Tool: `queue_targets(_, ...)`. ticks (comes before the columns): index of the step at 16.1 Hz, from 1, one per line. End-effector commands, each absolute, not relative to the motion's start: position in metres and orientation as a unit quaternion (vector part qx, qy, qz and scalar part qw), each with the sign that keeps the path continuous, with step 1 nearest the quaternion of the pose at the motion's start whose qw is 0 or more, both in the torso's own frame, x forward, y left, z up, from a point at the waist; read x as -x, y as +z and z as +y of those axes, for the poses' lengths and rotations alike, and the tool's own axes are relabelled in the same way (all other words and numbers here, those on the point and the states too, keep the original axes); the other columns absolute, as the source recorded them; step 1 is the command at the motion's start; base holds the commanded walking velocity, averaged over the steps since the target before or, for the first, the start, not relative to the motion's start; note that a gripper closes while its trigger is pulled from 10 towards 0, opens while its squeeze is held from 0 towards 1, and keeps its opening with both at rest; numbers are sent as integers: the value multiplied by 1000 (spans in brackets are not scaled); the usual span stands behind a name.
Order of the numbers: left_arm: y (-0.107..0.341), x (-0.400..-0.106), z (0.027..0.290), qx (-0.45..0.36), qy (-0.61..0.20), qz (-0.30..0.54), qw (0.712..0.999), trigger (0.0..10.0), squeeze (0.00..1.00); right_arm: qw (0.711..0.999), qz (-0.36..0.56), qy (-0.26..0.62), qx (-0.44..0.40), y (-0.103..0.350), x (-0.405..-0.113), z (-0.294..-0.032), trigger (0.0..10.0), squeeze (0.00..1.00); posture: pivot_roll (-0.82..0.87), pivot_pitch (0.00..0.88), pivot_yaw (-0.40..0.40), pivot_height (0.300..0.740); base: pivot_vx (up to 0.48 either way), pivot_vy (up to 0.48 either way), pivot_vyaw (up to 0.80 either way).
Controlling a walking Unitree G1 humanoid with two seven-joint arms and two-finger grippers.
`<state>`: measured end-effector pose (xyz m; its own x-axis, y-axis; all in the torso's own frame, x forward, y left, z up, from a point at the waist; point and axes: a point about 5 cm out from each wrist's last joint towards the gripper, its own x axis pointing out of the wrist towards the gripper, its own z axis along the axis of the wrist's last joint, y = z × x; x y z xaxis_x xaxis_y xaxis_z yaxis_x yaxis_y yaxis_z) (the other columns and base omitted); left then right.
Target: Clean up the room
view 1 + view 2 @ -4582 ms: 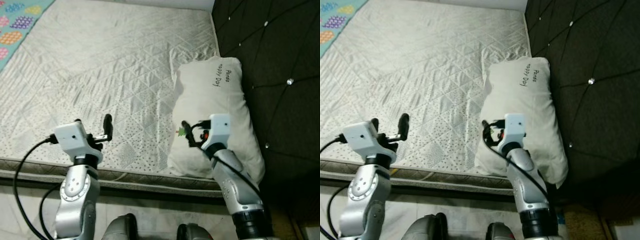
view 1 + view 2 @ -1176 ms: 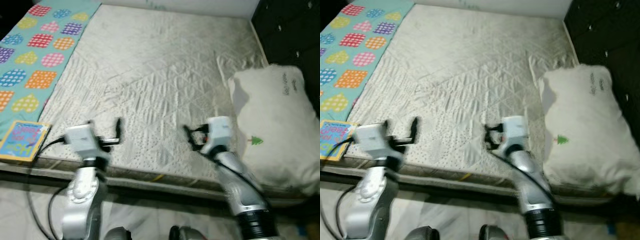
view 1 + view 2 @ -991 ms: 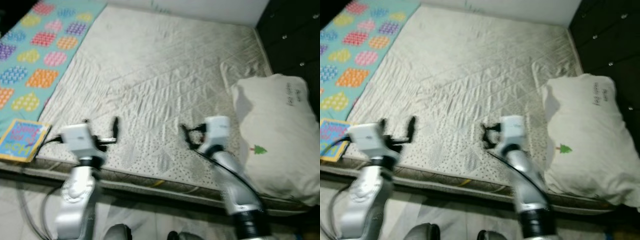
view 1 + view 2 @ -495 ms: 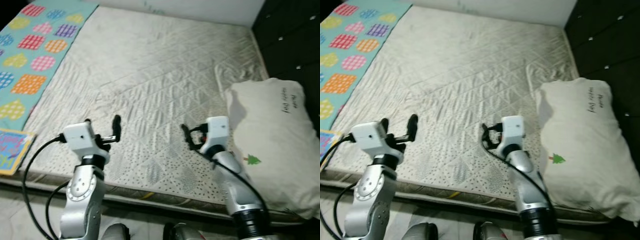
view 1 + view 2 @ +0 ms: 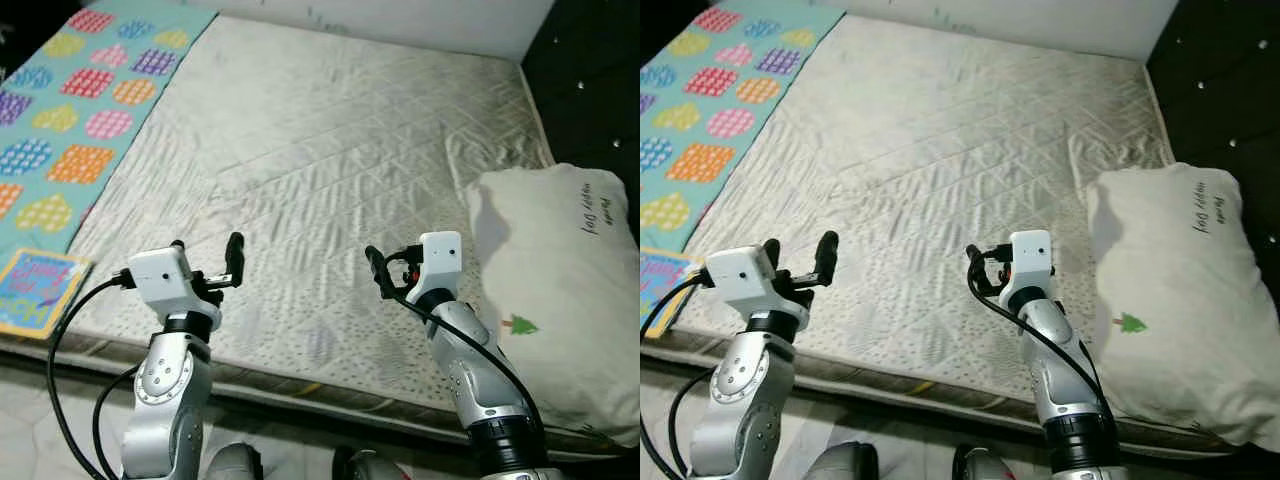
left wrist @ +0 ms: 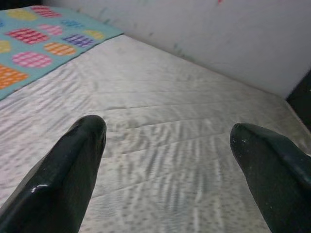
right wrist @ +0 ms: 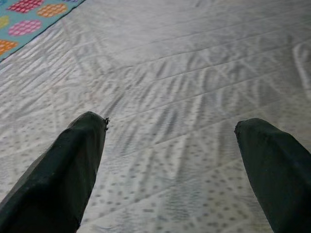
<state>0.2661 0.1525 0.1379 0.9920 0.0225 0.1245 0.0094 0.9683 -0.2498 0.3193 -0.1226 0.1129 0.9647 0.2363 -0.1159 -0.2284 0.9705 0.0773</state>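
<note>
Scene: bare quilted mattress (image 5: 330,170), white pillow (image 5: 565,290) at its right end against a dark tufted headboard (image 5: 600,80); turquoise patterned blanket (image 5: 75,110) along the left side.
Left gripper (image 5: 205,262): raised over the near edge of the mattress, fingers spread wide, nothing between them.
Right gripper (image 5: 385,272): raised over the near edge, just left of the pillow, fingers wide apart, holding nothing.
Change: over the last seconds, view swung left, away from the pillow; pillow now off to the right, blanket and a colourful children's book (image 5: 38,292) brought into sight. Right gripper, earlier at the pillow, now apart from it.
Task item: book, lying flat at the near left corner of the bed, well left of the left gripper.
Meaning: pillow apparently set in place; book likely the next thing to clear, calling for a further shift left before any reach.
</note>
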Motion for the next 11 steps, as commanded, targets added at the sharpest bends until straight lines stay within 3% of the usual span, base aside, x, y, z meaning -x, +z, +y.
queue_targets(1, 134, -265, 153, 124, 7, -54, 991, 10000, 0, 990, 73, 117, -26, 108, -318, -123, 10000, 0, 95, 200, -53, 740, 0, 330, 0)
queue_targets(11, 135, -265, 152, 124, 2, -53, 991, 10000, 0, 991, 71, 111, -15, 106, -319, -124, 10000, 0, 99, 199, -51, 740, 0, 345, 0)
